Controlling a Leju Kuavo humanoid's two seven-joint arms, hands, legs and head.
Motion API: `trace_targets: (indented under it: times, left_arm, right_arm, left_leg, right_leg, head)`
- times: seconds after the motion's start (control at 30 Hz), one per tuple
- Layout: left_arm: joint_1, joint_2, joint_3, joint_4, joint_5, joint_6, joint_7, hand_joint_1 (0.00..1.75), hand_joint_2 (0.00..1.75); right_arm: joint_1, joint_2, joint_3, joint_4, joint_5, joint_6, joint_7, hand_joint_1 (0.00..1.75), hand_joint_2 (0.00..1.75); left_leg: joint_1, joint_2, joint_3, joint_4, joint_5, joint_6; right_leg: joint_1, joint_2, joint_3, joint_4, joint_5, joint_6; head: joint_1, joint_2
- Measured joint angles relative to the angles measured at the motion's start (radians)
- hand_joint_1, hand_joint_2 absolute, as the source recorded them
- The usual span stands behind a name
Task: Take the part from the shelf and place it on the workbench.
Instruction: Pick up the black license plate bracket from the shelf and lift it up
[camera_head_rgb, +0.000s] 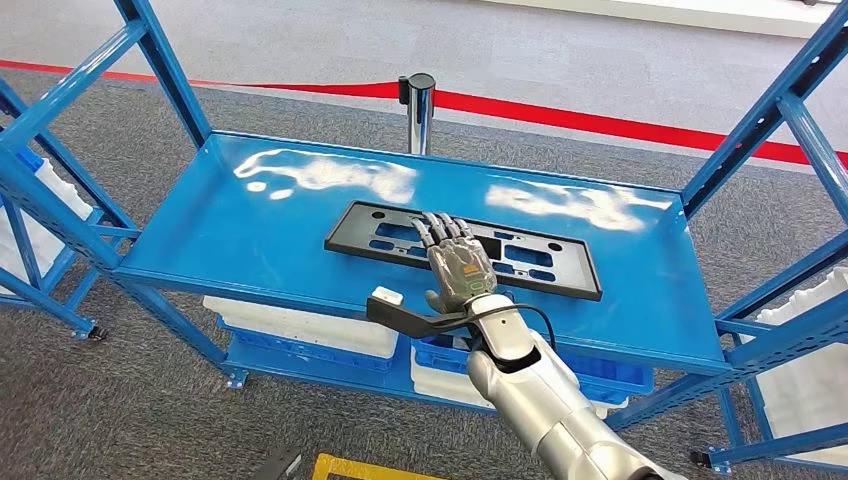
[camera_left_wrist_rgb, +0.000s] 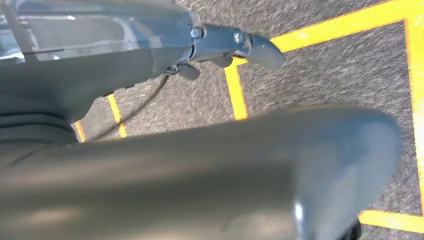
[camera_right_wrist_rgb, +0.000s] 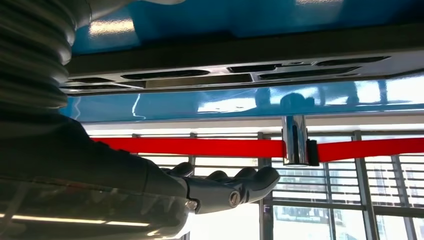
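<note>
Head view: right robot hand (camera_head_rgb: 457, 262) spread flat above black part (camera_head_rgb: 560, 270), left wrist cam: floor.

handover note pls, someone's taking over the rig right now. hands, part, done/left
Right hand: stretched out over the black part, fingers apart, holding nothing; it does not touch the part.
Left hand: hanging low over grey carpet with yellow floor lines, holding nothing.
Part: lying flat on the blue shelf, near the middle.
Done: the reach to the part.
Left: grip it, lift it off the shelf, carry it to the workbench and set it down.
</note>
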Motion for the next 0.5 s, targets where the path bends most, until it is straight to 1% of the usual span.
trace_targets:
  times: [0.03,0.07,0.1,0.13,0.17,0.2,0.23,0.27,0.3,0.33,0.4,0.43,0.47,0.5]
  left_arm:
    - [0.000,0.000,0.000,0.000,0.000,0.000,0.001,0.00,0.00]
    - [0.001,0.000,-0.001,0.000,0.000,0.000,0.003,0.00,0.00]
    - [0.001,0.000,-0.001,0.000,-0.001,0.000,0.004,0.00,0.00]
    - [0.001,0.000,-0.001,0.000,-0.001,0.000,0.004,0.00,0.00]
    - [0.001,0.000,-0.001,0.000,-0.001,0.000,0.004,0.00,0.00]
    - [0.000,0.000,-0.001,0.000,-0.002,0.000,0.004,0.00,0.00]
    - [0.000,-0.001,-0.002,0.000,-0.002,0.000,0.003,0.00,0.00]
    - [-0.001,-0.001,-0.002,0.000,-0.002,0.000,0.002,0.00,0.00]
    - [-0.001,-0.001,-0.002,0.000,-0.002,-0.001,0.002,0.00,0.00]
    - [-0.002,-0.002,-0.002,0.000,-0.001,-0.001,0.002,0.00,0.00]
    - [-0.003,-0.002,-0.002,0.000,-0.001,-0.003,0.001,0.00,0.00]
    - [-0.003,-0.002,-0.002,0.000,-0.001,-0.003,0.001,0.00,0.00]
    - [-0.004,-0.002,-0.003,0.000,0.000,-0.004,0.001,0.00,0.00]
    - [-0.004,-0.002,-0.003,0.000,0.000,-0.004,0.001,0.00,0.00]
  right_arm:
    - [-0.001,0.001,0.002,0.005,-0.001,0.000,-0.001,0.00,1.75]
    - [0.000,0.002,0.004,0.011,-0.001,0.000,-0.001,0.00,1.75]
    - [0.000,0.002,0.006,0.016,-0.002,0.000,-0.002,0.00,1.75]
    - [0.001,0.002,0.008,0.021,-0.002,0.000,-0.002,0.00,1.75]
    - [0.000,0.004,0.010,0.025,-0.002,0.000,-0.002,0.00,1.75]
    - [-0.001,0.006,0.011,0.028,-0.002,0.001,-0.001,0.00,1.75]
    - [-0.003,0.009,0.012,0.031,-0.003,0.001,0.000,0.03,1.75]
    - [-0.006,0.011,0.012,0.036,-0.004,0.003,0.001,0.10,1.75]
    - [-0.008,0.013,0.013,0.042,-0.004,0.004,0.003,0.16,1.75]
    - [-0.010,0.014,0.013,0.050,-0.006,0.006,0.005,0.25,1.75]
    - [-0.013,0.016,0.014,0.067,-0.007,0.008,0.008,0.36,1.75]
    - [-0.016,0.017,0.014,0.077,-0.008,0.008,0.009,0.39,1.75]
    - [-0.018,0.018,0.015,0.086,-0.009,0.009,0.011,0.40,1.75]
    - [-0.020,0.019,0.015,0.096,-0.010,0.009,0.013,0.40,1.75]
  left_leg:
    - [0.000,0.001,0.000,0.000,-0.001,0.001]
    - [0.000,0.002,0.000,0.000,-0.001,0.002]
    - [0.000,0.003,0.000,0.000,-0.002,0.002]
    - [0.000,0.002,0.001,0.000,-0.003,0.003]
    - [0.000,0.002,0.002,0.000,-0.003,0.002]
    - [0.001,0.001,0.004,-0.001,-0.004,0.002]
    - [0.000,0.001,0.004,-0.002,-0.005,0.000]
    - [0.000,0.001,0.004,-0.003,-0.005,-0.002]
    - [0.000,0.001,0.004,-0.005,-0.005,-0.007]
    - [0.000,0.001,0.005,-0.008,-0.004,-0.012]
    - [0.001,0.002,0.010,-0.012,-0.006,-0.024]
    - [0.000,0.003,0.005,0.004,-0.018,-0.027]
    - [-0.002,0.003,-0.010,0.042,-0.041,-0.028]
    - [-0.003,0.004,-0.037,0.103,-0.074,-0.028]
  right_leg:
    - [-0.003,-0.001,-0.036,0.072,-0.029,0.003]
    - [-0.005,-0.001,-0.064,0.127,-0.046,0.004]
    - [-0.007,-0.002,-0.078,0.150,-0.044,0.004]
    - [-0.007,-0.002,-0.072,0.132,-0.024,0.003]
    - [-0.007,-0.002,-0.047,0.076,0.011,0.000]
    - [-0.006,-0.002,-0.012,-0.001,0.050,-0.004]
    - [-0.003,-0.002,0.022,-0.072,0.076,-0.008]
    - [0.000,-0.003,0.045,-0.122,0.092,-0.011]
    - [0.004,-0.003,0.057,-0.147,0.095,-0.014]
    - [0.008,-0.002,0.059,-0.153,0.092,-0.015]
    - [0.006,-0.002,0.063,-0.161,0.096,-0.020]
    - [0.003,-0.002,0.067,-0.167,0.098,-0.024]
    - [0.001,-0.002,0.071,-0.172,0.100,-0.028]
    - [-0.001,-0.002,0.074,-0.174,0.101,-0.031]
  head:
    - [0.003,0.000]
    - [0.003,0.000]
    - [0.004,0.000]
    - [0.004,0.000]
    - [0.004,0.000]
    - [0.004,0.000]
    - [0.004,0.000]
    - [0.004,0.000]
    - [0.003,0.000]
    - [0.003,0.000]
    - [0.003,0.000]
    - [0.001,0.000]
    - [-0.003,0.000]
    - [-0.007,0.000]
